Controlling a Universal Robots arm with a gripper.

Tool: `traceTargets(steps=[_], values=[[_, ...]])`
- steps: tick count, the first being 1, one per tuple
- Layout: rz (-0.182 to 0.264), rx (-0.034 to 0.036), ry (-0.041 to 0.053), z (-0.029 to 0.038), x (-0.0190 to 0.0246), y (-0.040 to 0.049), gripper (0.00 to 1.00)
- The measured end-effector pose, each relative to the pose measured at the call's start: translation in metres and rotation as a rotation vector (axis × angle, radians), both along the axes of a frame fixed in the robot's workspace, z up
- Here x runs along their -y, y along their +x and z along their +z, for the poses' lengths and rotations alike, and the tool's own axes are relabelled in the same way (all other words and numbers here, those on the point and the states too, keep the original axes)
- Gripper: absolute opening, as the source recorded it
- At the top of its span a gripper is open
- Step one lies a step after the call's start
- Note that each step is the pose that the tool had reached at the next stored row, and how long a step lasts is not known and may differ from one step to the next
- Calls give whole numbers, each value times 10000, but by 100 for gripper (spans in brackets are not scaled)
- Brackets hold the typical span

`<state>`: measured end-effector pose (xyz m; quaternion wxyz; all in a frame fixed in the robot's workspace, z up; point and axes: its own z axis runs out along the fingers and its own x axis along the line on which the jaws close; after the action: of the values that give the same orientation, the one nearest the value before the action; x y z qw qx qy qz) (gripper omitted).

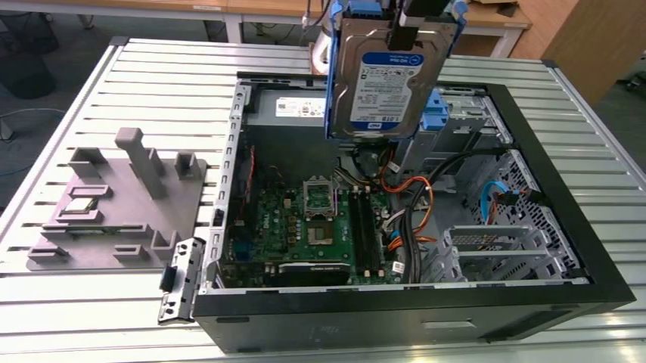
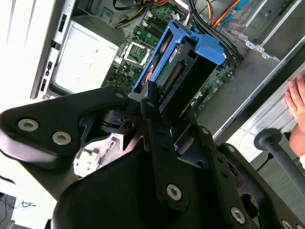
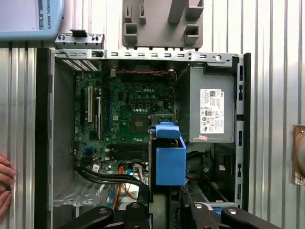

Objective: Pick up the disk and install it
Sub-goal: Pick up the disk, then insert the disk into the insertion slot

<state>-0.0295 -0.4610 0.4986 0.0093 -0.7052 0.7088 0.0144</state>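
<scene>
The disk (image 1: 386, 79), a silver hard drive with a blue-and-white label and blue side rails, hangs upright above the open computer case (image 1: 565, 249). My gripper (image 1: 406, 21) is shut on its upper end. In the second wrist view the gripper (image 2: 171, 102) clamps the disk (image 2: 183, 67) between dark fingers (image 2: 151, 98), with the motherboard below. The first wrist view looks straight down the disk's blue end (image 3: 170, 162), over the case interior beside the power supply (image 3: 212, 112). The drive's lower edge is clear of the case.
A grey fixture plate (image 1: 131, 200) with upright blocks lies at the exterior view's left of the case. Inside are the motherboard (image 1: 313, 227), cables (image 1: 424, 197) and a blue bracket (image 1: 436, 113). A person's hand (image 3: 5, 183) rests beside the case, and also shows (image 2: 296, 98).
</scene>
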Motion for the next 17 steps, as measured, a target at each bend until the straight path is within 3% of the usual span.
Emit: traceTargets(steps=[17], values=[[-45,0,1,-25,406,4,35]])
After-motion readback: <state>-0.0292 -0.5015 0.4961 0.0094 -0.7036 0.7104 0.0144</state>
